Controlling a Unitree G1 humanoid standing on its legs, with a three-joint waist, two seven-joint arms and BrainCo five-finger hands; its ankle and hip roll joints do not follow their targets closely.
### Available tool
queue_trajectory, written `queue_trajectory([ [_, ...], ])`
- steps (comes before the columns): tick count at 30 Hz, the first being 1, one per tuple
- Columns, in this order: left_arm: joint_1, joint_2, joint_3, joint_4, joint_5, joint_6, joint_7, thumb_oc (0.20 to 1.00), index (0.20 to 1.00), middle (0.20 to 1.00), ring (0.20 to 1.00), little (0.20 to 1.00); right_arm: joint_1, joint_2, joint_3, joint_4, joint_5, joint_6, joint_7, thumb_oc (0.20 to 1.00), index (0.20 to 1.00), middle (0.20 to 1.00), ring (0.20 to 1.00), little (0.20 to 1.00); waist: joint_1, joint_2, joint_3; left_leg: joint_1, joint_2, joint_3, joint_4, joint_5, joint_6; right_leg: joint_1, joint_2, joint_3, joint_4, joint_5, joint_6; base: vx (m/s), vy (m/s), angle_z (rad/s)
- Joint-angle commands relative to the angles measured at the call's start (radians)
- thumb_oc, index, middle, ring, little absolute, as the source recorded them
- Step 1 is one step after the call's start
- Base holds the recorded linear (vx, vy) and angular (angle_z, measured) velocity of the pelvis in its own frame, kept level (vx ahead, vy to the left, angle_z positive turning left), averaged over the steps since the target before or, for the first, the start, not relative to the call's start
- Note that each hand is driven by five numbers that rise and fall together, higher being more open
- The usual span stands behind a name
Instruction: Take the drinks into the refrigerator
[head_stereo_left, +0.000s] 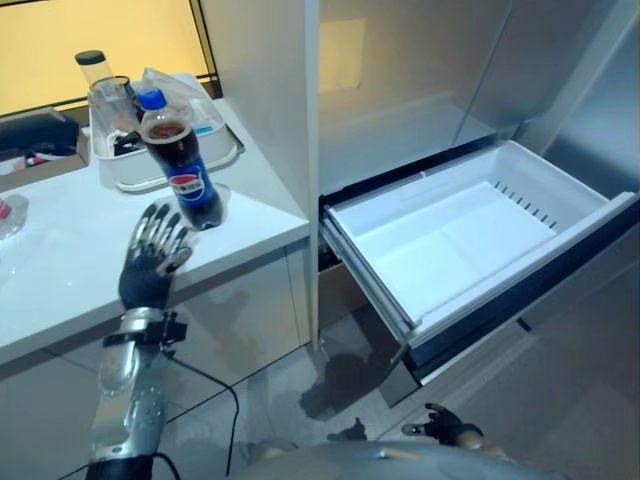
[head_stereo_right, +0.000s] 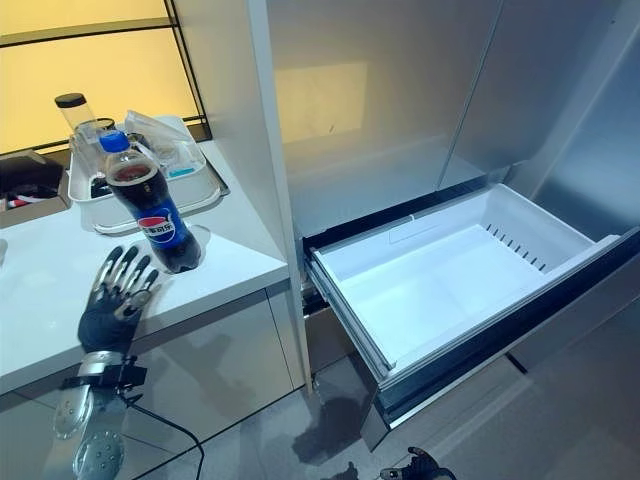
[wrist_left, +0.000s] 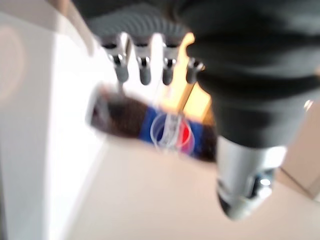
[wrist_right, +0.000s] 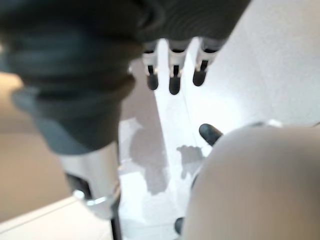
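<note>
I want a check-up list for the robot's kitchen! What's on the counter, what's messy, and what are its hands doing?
Surface: white counter, mostly bare at the front.
Job's things: cola bottle upright near the counter edge; fridge drawer pulled open, with nothing in it.
Clutter: white tray of small items behind the bottle.
Hands: left hand open, just short of the bottle; right hand low, fingers relaxed.
Cables: a black one hanging from the left wrist.
Surroundings: grey fridge doors.

Warm yellow glow behind the counter (head_stereo_left: 60, 270); both wrist views heavily blurred.
</note>
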Motion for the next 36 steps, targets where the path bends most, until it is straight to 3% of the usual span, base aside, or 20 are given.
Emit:
queue_trajectory([
  [1,-0.01,-0.018,0.038,-0.092,0.087,-0.057,0.077,1.0,1.0,1.0,1.0,1.0,-0.073,-0.01,-0.002,0.012,0.011,-0.032,-0.028,1.0,1.0,1.0,1.0,1.0,0.012,-0.025,0.048,-0.038,-0.033,-0.045,0.001,-0.028,0.009,0.084,-0.05,-0.094,0.039,-0.049,0.055,-0.01,-0.011,0.06],
  [6,-0.032,-0.049,0.048,-0.042,0.149,-0.046,0.162,1.0,1.0,1.0,1.0,1.0,-0.07,-0.016,0.006,-0.003,0.006,-0.029,-0.043,1.0,1.0,1.0,1.0,1.0,0.012,-0.029,0.045,-0.042,-0.035,-0.05,0.001,-0.028,0.011,0.085,-0.049,-0.1,0.039,-0.05,0.055,0.0,-0.005,0.06],
  [13,-0.16,0.026,0.031,0.034,0.312,-0.002,0.272,1.0,1.0,1.0,1.0,1.0,-0.052,-0.023,0.029,-0.042,0.004,-0.024,-0.058,1.0,1.0,1.0,1.0,1.0,-0.01,-0.029,0.038,-0.04,-0.032,-0.044,0.001,-0.027,0.009,0.09,-0.043,-0.103,0.036,-0.054,0.055,0.0,-0.001,0.03],
  [22,-0.349,0.086,-0.07,0.16,0.334,0.048,0.283,1.0,1.0,1.0,1.0,1.0,-0.021,0.002,0.069,-0.052,-0.009,-0.007,-0.059,1.0,1.0,1.0,1.0,1.0,-0.053,-0.025,0.029,-0.03,-0.028,-0.025,0.001,-0.03,0.004,0.087,-0.036,-0.084,0.03,-0.051,0.058,0.0,0.0,-0.01],
  [26,-0.459,0.118,-0.108,0.303,0.329,0.077,0.311,1.0,1.0,1.0,1.0,1.0,0.0,0.008,0.086,-0.06,-0.01,0.001,-0.07,1.0,1.0,1.0,1.0,1.0,-0.083,-0.023,0.021,-0.027,-0.025,-0.01,0.001,-0.03,0.001,0.083,-0.03,-0.067,0.027,-0.049,0.06,0.01,-0.001,-0.04],
  [36,-0.57,0.177,-0.148,0.465,0.23,0.101,0.304,1.0,1.0,1.0,1.0,1.0,0.025,0.024,0.096,-0.06,-0.001,0.011,-0.082,1.0,1.0,1.0,1.0,1.0,-0.121,-0.02,0.012,-0.021,-0.021,0.018,0.001,-0.032,-0.001,0.071,-0.022,-0.035,0.024,-0.041,0.066,0.01,0.0,-0.08],
])
